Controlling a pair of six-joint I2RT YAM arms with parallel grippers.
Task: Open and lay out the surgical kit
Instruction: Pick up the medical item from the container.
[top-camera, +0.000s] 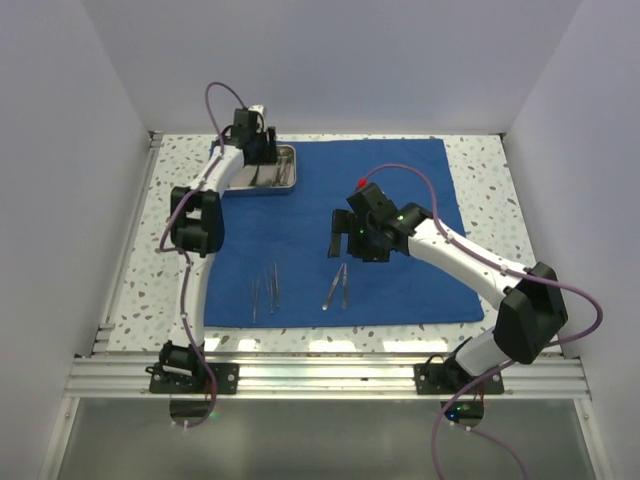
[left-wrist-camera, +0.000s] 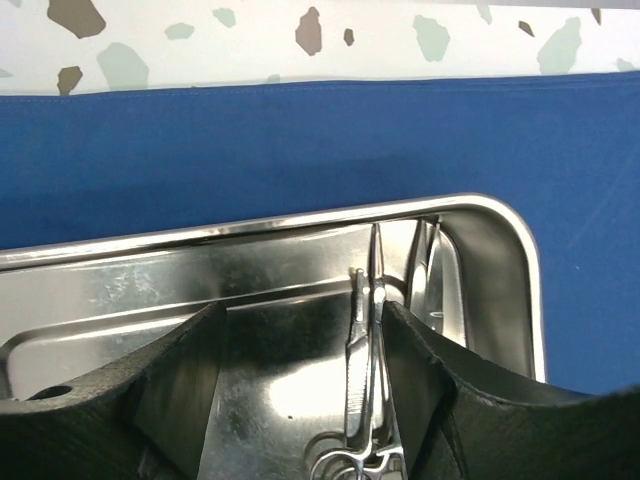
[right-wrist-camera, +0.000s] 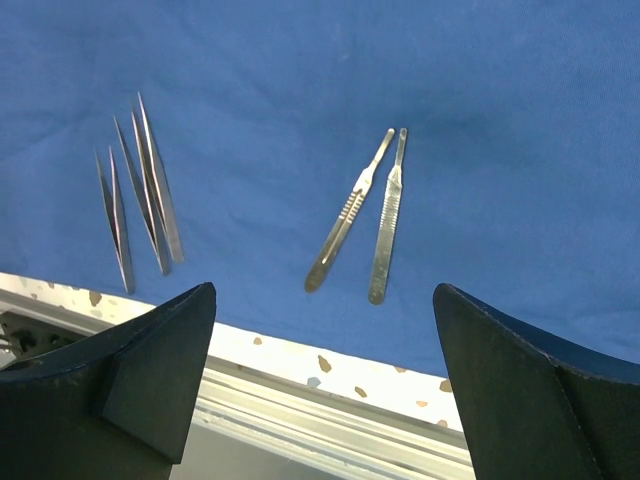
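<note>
Speckled table (top-camera: 470, 150) under blue cloth (top-camera: 400, 190), steel tray (top-camera: 288, 172), tweezers (top-camera: 265, 290), scalpel handles (top-camera: 337, 287).

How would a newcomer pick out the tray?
Find the blue cloth covering the table. At its far left corner, under the left gripper, sits the tray. It alone is a shiny rimmed dish; the other steel pieces are thin loose tools.
</note>
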